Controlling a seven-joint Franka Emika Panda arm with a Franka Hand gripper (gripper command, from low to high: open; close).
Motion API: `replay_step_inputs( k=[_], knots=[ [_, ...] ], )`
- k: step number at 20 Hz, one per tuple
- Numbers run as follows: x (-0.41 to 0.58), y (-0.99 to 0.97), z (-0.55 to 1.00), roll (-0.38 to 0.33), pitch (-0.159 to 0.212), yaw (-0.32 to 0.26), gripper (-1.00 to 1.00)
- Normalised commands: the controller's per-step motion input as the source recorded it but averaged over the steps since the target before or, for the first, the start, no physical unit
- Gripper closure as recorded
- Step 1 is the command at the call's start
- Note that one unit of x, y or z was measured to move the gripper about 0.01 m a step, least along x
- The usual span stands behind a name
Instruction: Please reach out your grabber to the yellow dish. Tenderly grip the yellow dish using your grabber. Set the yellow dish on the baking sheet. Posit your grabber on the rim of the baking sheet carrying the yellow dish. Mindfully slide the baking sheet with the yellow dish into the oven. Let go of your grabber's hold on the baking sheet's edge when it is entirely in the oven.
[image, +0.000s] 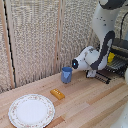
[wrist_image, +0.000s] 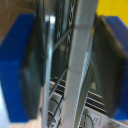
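In the exterior view my grabber is low at the front rim of the baking sheet, a dark wire-bar tray sticking out of the oven on the exterior view's right. The yellow dish sits on the tray behind my wrist, partly hidden by the arm. The wrist view shows my grabber with its blue fingertips on both sides of the baking sheet's metal rim bars, closing on them. A patch of the yellow dish shows past the bars.
A blue cup stands on the wooden table just beside the arm on the exterior view's left. An orange-yellow block and a white floral-rimmed plate lie nearer the front. A woven screen backs the table.
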Motion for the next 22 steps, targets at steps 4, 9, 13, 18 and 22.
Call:
replay_step_inputs(
  k=[4, 9, 13, 18, 22],
  knots=[
    [0.243, 0.00, 0.61, 0.115, 0.000, -0.064, 1.00],
    [0.302, 0.00, 0.64, 0.169, 0.005, -0.053, 1.00],
    [0.404, -0.05, 0.65, 0.141, 0.121, 0.000, 1.00],
    [0.401, -0.19, 0.61, 0.125, 0.180, 0.000, 1.00],
    [0.216, -0.64, 0.48, 0.113, 0.221, 0.000, 1.00]
  ],
)
